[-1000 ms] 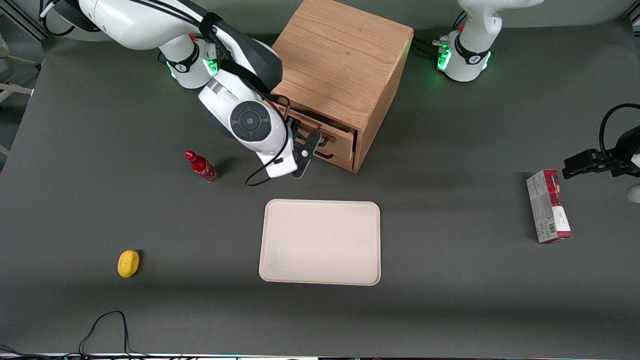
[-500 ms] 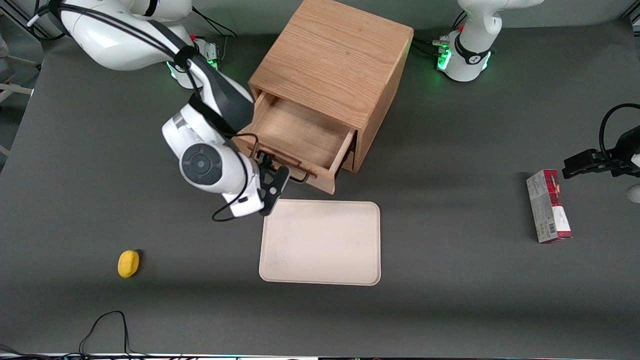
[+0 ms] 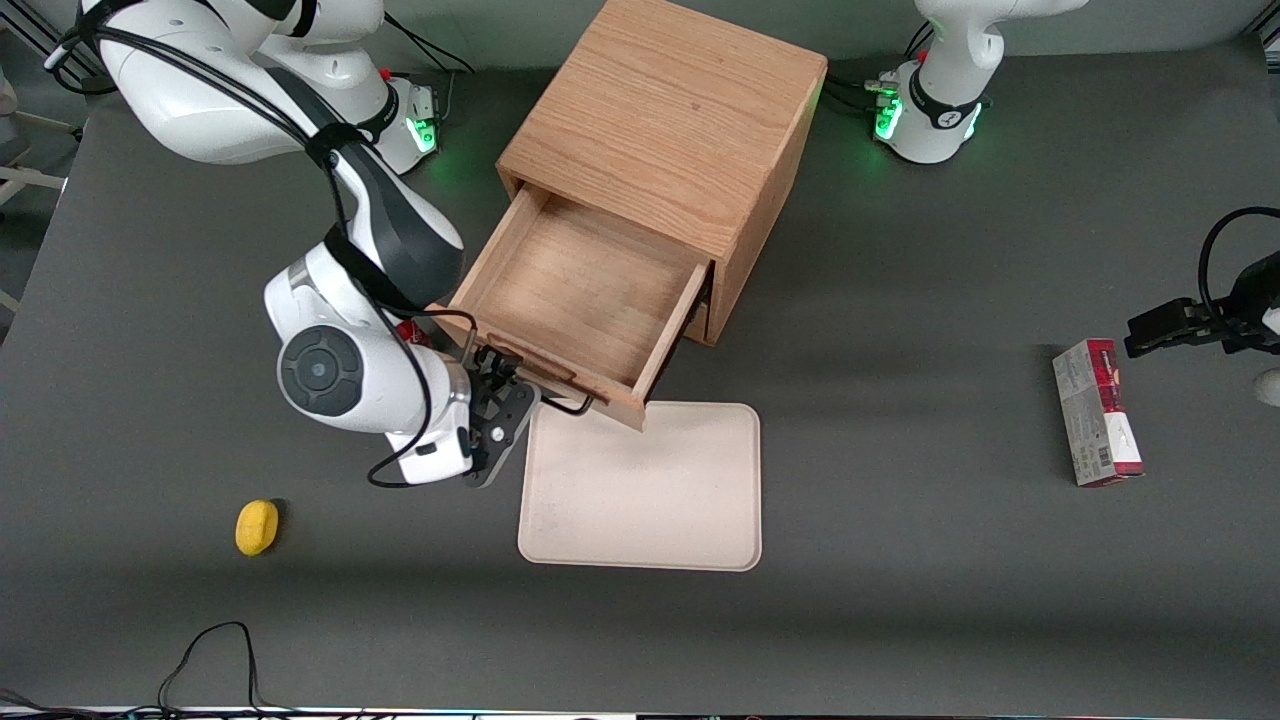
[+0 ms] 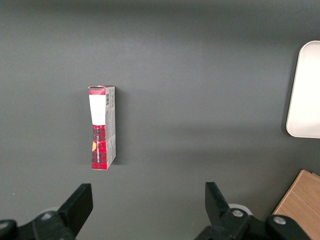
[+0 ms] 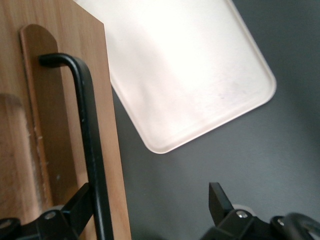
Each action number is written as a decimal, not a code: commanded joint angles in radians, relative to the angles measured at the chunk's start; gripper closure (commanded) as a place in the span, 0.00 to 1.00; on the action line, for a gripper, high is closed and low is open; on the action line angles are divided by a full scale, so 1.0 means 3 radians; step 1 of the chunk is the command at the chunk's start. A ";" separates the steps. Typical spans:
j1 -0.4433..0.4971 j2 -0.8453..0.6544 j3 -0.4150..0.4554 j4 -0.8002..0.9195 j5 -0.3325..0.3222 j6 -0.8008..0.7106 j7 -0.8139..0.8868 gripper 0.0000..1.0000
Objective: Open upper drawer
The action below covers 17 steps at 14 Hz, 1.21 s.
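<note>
The oak cabinet [image 3: 670, 120] stands at the back of the table. Its upper drawer [image 3: 575, 290] is pulled far out and its shallow wooden box is empty. The drawer front overhangs the tray's nearest-to-cabinet edge. The black wire bar handle [image 3: 545, 388] shows on the drawer front, and also in the right wrist view [image 5: 87, 130]. My right gripper [image 3: 497, 405] is at the handle's end, in front of the drawer. In the right wrist view the gripper [image 5: 150, 192] is open wide. One finger [image 5: 82, 200] lies by the bar and the other finger [image 5: 216, 195] is over the dark table.
A beige tray [image 3: 640, 490] lies on the table nearer the front camera than the drawer. A yellow object [image 3: 257, 527] lies toward the working arm's end. A red bottle [image 3: 407, 331] is mostly hidden by the arm. A red and white box [image 3: 1097, 412] lies toward the parked arm's end.
The upper drawer went from nearly closed to pulled far out. My gripper moved with the handle toward the front camera, and the arm now covers the red bottle.
</note>
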 commanded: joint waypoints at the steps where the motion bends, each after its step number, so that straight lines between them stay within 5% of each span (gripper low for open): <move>1: 0.0036 0.0109 -0.0065 0.0186 -0.0064 0.0048 -0.0060 0.00; 12: -0.0035 -0.0243 -0.0331 0.0564 -0.0233 0.0155 -0.0244 0.00; 14: -0.0071 -0.0407 -0.0377 0.0554 0.0001 0.0110 -0.0199 0.00; 17: -0.0076 -0.1024 -0.1101 0.0066 0.0782 -0.0258 0.0280 0.00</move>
